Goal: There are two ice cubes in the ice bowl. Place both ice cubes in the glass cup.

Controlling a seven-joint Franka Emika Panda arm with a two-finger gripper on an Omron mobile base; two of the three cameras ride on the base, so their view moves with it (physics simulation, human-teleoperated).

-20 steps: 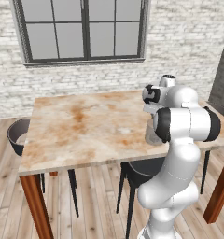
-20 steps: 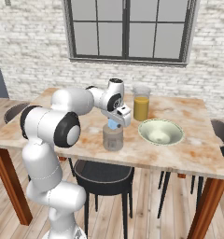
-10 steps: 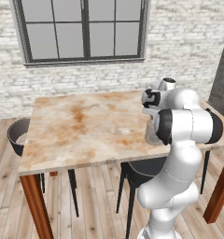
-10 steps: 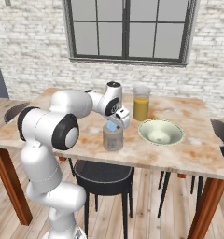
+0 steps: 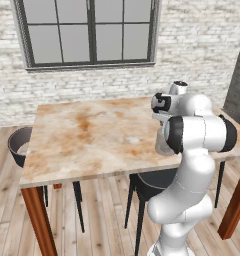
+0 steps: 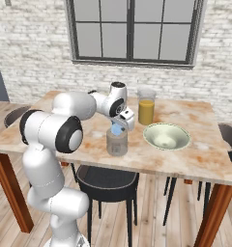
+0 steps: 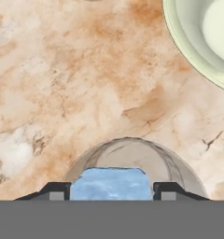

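Observation:
My gripper (image 6: 118, 127) hangs just above the glass cup (image 6: 117, 143), shut on a pale blue ice cube (image 6: 117, 130). In the hand view the ice cube (image 7: 111, 183) fills the gap between the two dark fingertips (image 7: 58, 190) of the gripper (image 7: 111, 192), and the glass cup (image 7: 128, 154) curves right beneath it. The ice bowl (image 6: 166, 136) sits to the cup's right on the table, and its rim (image 7: 188, 51) crosses the upper right of the hand view. The second ice cube is hidden from me. In the left base view the glass cup (image 5: 163, 145) peeks out beside my arm.
A taller clear glass (image 6: 146, 106), orange in its lower half, stands behind the cup and bowl. The marble table (image 6: 205, 159) ends close in front of the cup. Dark chairs (image 6: 106, 181) stand at the near side and at both ends.
The hand with the ice cube has eased slightly lower and closer over the glass cup. Cup, bowl and tall glass have stayed where they were.

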